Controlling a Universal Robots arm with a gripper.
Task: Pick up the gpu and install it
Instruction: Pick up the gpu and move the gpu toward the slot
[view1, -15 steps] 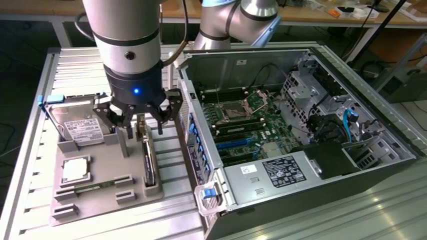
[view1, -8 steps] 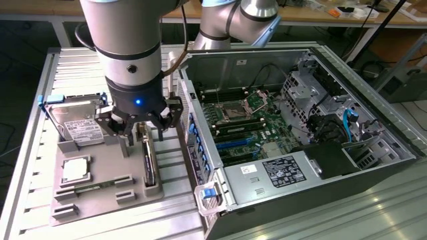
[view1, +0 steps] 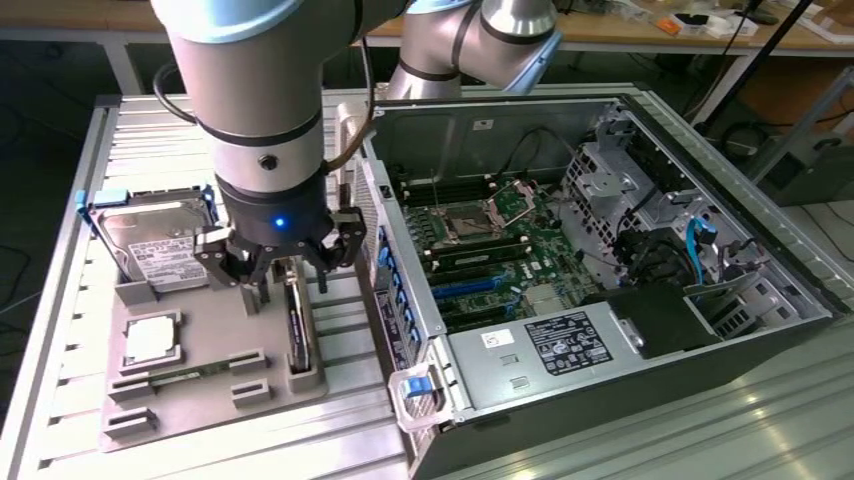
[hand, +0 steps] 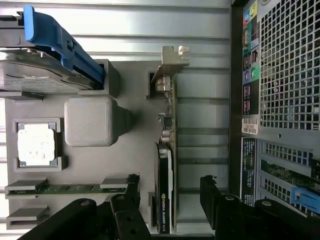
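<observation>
End effector (view1: 283, 278) is hovering low over the gray tray (view1: 200, 350) on the desk (view1: 134, 130); its fingers (hand: 214, 192) are standing spread wide, gripping nothing; the gpu (hand: 167, 165) is standing on edge in its tray slot, silver bracket (hand: 172, 62) at the end away from the fingers; in the wrist view the fingers are flanking the card's dark end, apart from it; hard drive (view1: 160, 245), CPU (view1: 151, 338) and RAM stick (view1: 180, 377) are sitting in the same tray; open computer case (view1: 454, 130) is lying at the exterior view's right.

Silver-grey arm (view1: 254, 80), black pincer (view1: 283, 275), blue indicator light (view1: 278, 222)
</observation>
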